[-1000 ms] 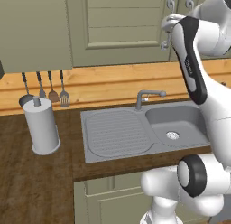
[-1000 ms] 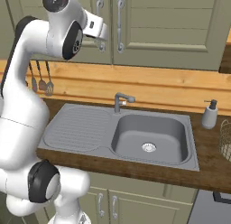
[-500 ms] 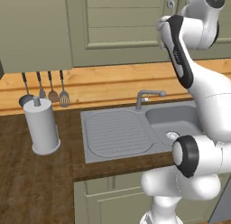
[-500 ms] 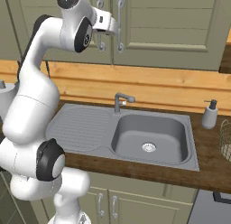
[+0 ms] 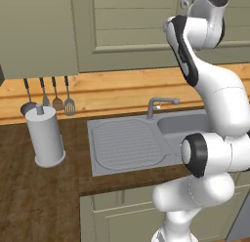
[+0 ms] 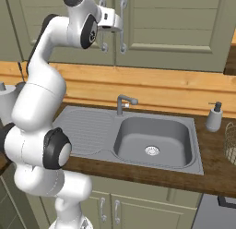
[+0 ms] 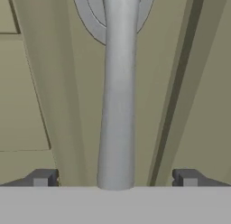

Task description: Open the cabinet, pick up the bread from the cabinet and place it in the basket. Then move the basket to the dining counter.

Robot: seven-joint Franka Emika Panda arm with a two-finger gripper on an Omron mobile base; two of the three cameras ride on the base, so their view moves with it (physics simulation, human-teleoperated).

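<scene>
Now, step: tool closing in on the handle, door not yet opened.
cabinet [image 6: 184,29]: olive-grey wall unit above the sink, recessed-panel doors, both shut; matte painted look, flat and rigid.
handle [image 7: 118,96]: long curved light-grey bar, smooth round section, on a round base plate; runs straight up the middle of the hand view, between the two fingertips.
handling, judged: door is stiff and hinged, will swing not slide; bar looks smooth, may slip, so grip it mid-length, squarely across, and pull along the arc.
tool [image 7: 115,178]: wide open, one tip [image 7: 43,178] on each side of the bar, well clear of it, holding nothing.
tool, right base view: white hand [image 6: 110,21] up at the door, just beside the paired handles.
bread: presumably behind the shut doors.
basket [image 6: 230,142]: thin wire mesh, see-through, partly cut by the right edge, on the counter right of the sink.
sink [image 6: 152,140]: grey, moulded, ribbed drainer on its left, grey tap [image 6: 123,103] behind.
counter [image 5: 39,197]: dark wood grain.
soap bottle [image 6: 213,117]: pale grey, near the basket.
paper towel roll [image 5: 46,137]: grey cylinder left of the sink, utensils hanging above.
</scene>
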